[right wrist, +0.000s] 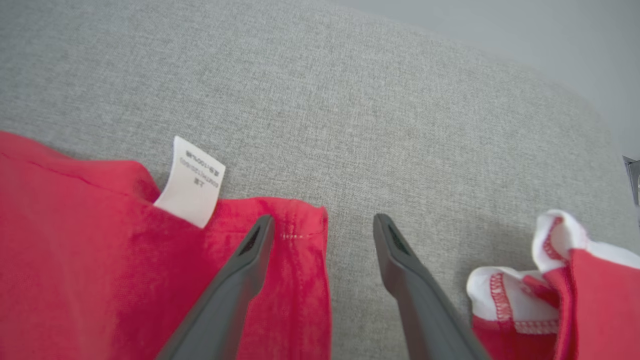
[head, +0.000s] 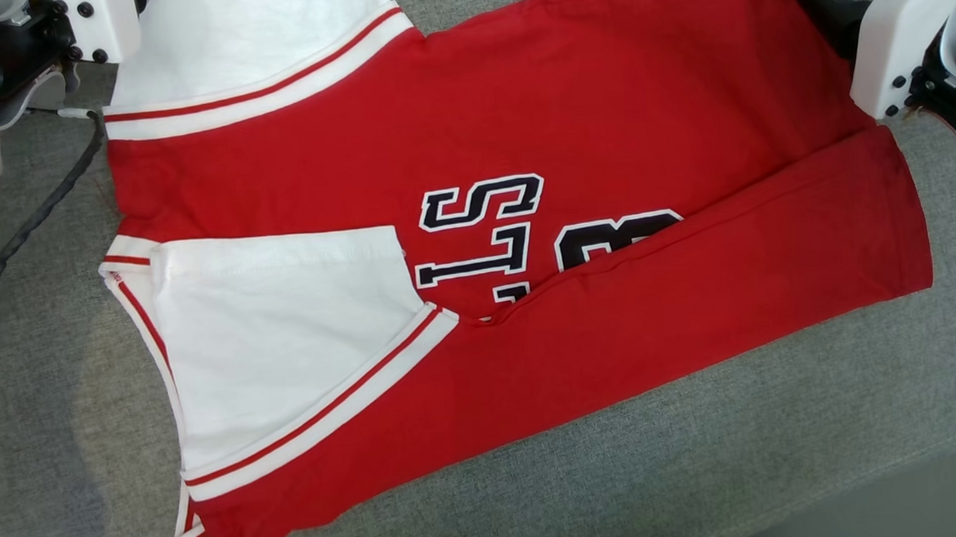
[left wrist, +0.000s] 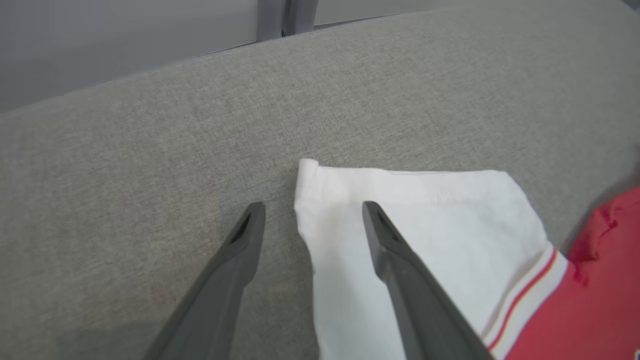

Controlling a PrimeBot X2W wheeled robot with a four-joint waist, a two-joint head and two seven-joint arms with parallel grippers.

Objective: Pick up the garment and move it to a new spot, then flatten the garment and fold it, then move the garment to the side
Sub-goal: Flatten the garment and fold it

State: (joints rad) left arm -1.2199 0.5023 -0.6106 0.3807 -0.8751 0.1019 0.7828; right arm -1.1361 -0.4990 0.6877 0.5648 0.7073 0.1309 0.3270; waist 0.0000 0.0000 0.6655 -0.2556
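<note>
Garment [head: 602,131] reads "LS" in navy; tag [right wrist: 192,180] print unreadable. L gripper [left wrist: 312,207] wide open, empty, straddling sleeve [left wrist: 425,225] edge; R gripper [right wrist: 323,219] same, at hem [right wrist: 305,260] by tag.

Bright, even daylight — soft shadows, sharp focus

You can read block lettering on the red garment [head: 641,104] in the head view: dark navy characters outlined in white, lying sideways to the camera. The uppermost is an S [head: 481,201]. Beneath it sits what looks like an L [head: 475,256], and a third character under that is almost wholly covered by the folded-over red cloth. Beside them a larger figure [head: 617,235], an 8 or a B, is cut off by the same fold. In the right wrist view a white tag [right wrist: 192,182] at the garment's edge carries small dark print, too blurred to read.
</note>
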